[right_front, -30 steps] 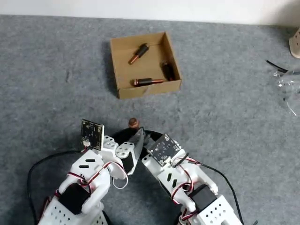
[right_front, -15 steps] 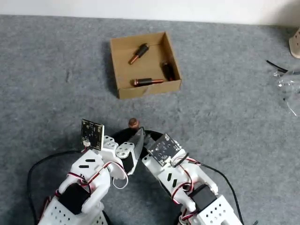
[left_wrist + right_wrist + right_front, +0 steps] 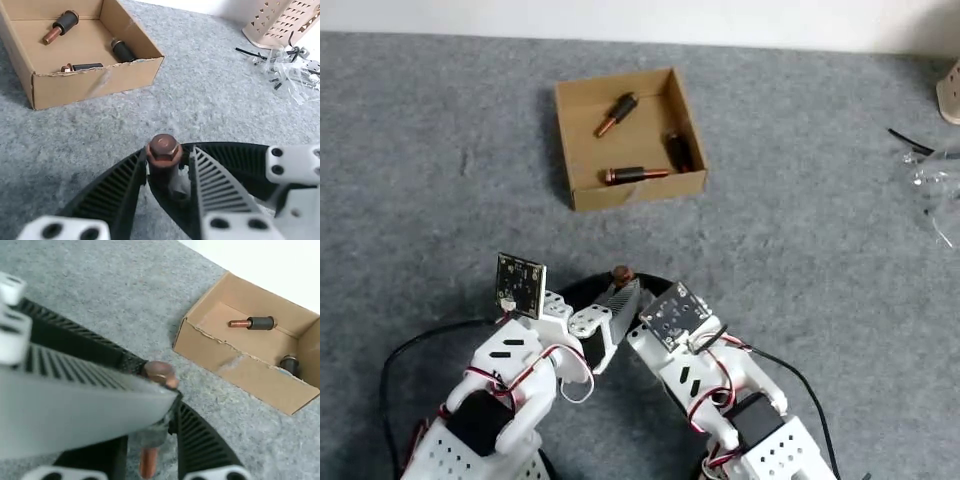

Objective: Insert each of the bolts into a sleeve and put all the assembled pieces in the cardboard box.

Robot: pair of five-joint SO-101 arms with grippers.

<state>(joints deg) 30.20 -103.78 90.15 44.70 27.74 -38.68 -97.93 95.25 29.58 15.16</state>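
High view: three black-sleeved copper bolts (image 3: 637,175) lie in the brown cardboard box (image 3: 638,191), upper centre. The fourth bolt (image 3: 163,149) is unboxed. My left gripper: part open around it. My right gripper: hold unclear, I cannot tell.

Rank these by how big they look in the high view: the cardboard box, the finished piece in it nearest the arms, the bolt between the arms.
1. cardboard box
2. finished piece
3. bolt, seen end-on, so clearly smallest

Left arm (image 3: 510,385) and right arm (image 3: 720,385) crowd together at bottom centre. Above them, bare grey table (image 3: 800,260) runs up to the box (image 3: 640,188) at upper centre, open on top. Loose wires (image 3: 925,165) clutter the right edge.
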